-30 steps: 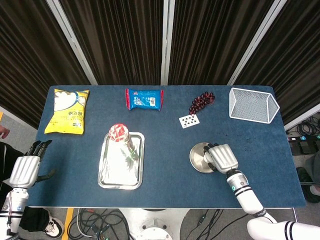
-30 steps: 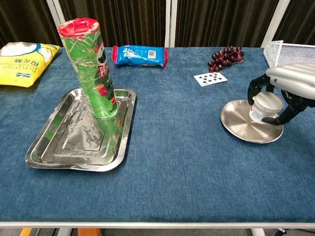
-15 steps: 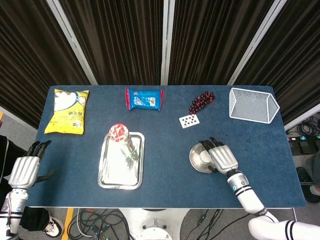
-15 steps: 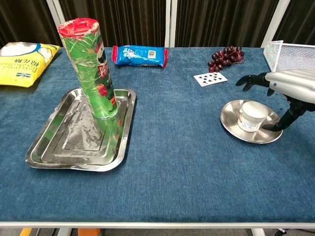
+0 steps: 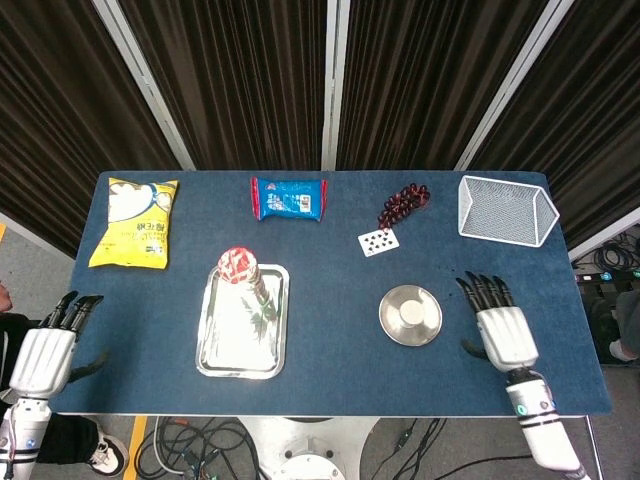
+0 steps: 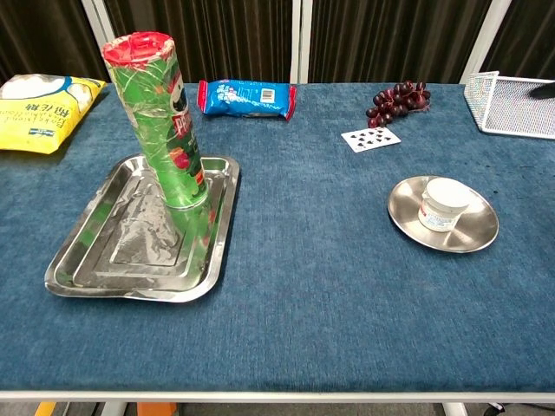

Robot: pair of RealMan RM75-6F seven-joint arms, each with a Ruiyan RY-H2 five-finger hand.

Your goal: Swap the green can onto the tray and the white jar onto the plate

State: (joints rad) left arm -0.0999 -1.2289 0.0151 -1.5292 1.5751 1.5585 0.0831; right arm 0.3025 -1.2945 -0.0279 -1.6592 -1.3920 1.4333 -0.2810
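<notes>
The right robot hand point(image 5: 504, 333) hovers to the right of the plate point(image 5: 428, 325), fingers spread and straight, holding nothing and clear of the rim. The left robot hand point(image 5: 45, 348) is likewise open and empty, well left of the plate past the bench point(image 5: 330, 250) edge. The white jar point(image 6: 443, 204) stands on the plate; the green can point(image 6: 162, 121) stands upright on the tray point(image 6: 87, 260), so the swap looks complete.

We have let go of the white jar point(image 6: 444, 204); our right robot hand point(image 5: 503, 326) now hovers at 3 o'clock of the plate point(image 6: 473, 237).
</notes>
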